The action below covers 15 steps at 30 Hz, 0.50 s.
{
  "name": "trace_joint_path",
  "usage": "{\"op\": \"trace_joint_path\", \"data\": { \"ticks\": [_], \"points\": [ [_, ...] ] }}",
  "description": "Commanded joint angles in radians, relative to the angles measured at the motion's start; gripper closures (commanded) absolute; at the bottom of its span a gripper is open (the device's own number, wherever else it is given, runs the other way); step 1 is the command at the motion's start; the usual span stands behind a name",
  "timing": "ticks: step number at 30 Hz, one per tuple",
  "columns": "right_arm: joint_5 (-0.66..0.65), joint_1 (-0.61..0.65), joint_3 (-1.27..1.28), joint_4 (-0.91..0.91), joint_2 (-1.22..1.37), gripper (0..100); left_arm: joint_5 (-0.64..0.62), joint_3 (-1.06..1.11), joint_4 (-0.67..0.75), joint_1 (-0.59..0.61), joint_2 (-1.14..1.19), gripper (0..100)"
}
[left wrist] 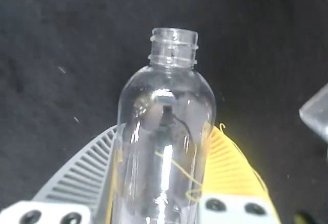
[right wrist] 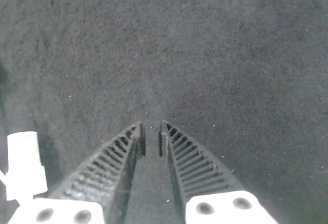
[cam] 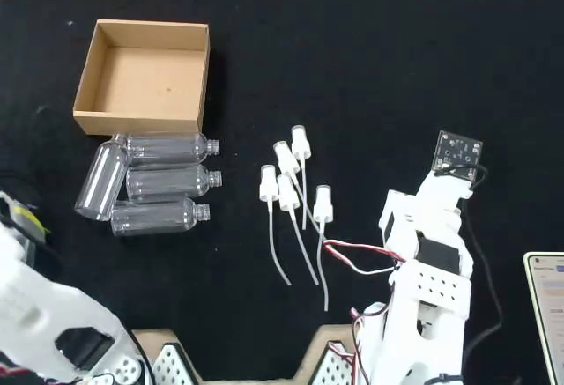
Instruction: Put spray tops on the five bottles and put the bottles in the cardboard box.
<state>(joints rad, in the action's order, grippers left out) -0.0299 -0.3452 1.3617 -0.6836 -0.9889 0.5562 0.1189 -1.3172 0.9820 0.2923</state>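
Left arm [cam: 44, 323] sits in the lower left corner of the high view. Its wrist cam has the left gripper [left wrist: 166, 131] clamped on a clear bottle [left wrist: 166, 90], grey finger on one side, yellow finger on the other, bare threaded neck pointing away from the camera. There's a pale sliver [left wrist: 315, 114] out past the yellow finger, might be another bottle, hard to say.

Cardboard box [cam: 141, 77] is upper left, open, brown floor showing. Just below it are four more bottles [cam: 167, 182] lying down: one angled at the left end, three side by side with bare necks pointing right.

Middle of the frame has five white spray tops [cam: 287, 193] loosely bunched, tubes trailing toward the bottom edge.

Right arm [cam: 432, 270] is lower right. The right gripper [right wrist: 151, 139] is pinched nearly closed with just a thin slit, only black cloth [right wrist: 205, 55] behind it, and one spray top [right wrist: 23, 165] near a finger.
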Motion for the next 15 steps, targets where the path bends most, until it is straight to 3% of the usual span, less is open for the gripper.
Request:
{"op": "trace_joint_path", "data": {
  "ticks": [1,7,15],
  "points": [
    [-0.011,0.011,-0.007,0.038,-0.022,93.8,0.055,0.148,0.043,0.004,-0.227,89],
    [-0.011,0.011,-0.007,0.038,-0.022,93.8,0.140,0.179,0.044,-0.001,-0.265,67],
    [-0.011,0.011,-0.007,0.038,-0.022,93.8,0.227,0.130,0.058,-0.004,-0.212,69]
  ]
}}
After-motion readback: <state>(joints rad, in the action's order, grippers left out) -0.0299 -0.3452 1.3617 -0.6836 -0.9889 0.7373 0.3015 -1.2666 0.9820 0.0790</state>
